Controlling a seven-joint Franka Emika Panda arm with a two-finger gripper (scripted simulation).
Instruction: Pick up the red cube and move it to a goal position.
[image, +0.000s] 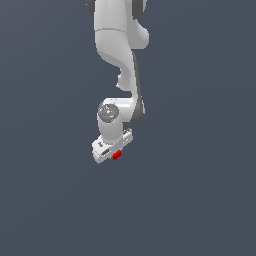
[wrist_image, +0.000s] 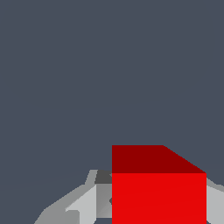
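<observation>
My arm wears a smooth, glossy white shell, like moulded plastic, with dark matt joints. My gripper looks the same white (its fingers a duller grey). The red cube has flat, matt, textureless faces.

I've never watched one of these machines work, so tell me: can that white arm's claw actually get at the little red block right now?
Probably yes. The red cube sits right at the gripper, and in the wrist view it fills the space between the grey fingers. Nothing else is in the way. Whether the fingers already press on it cannot be told.
</observation>
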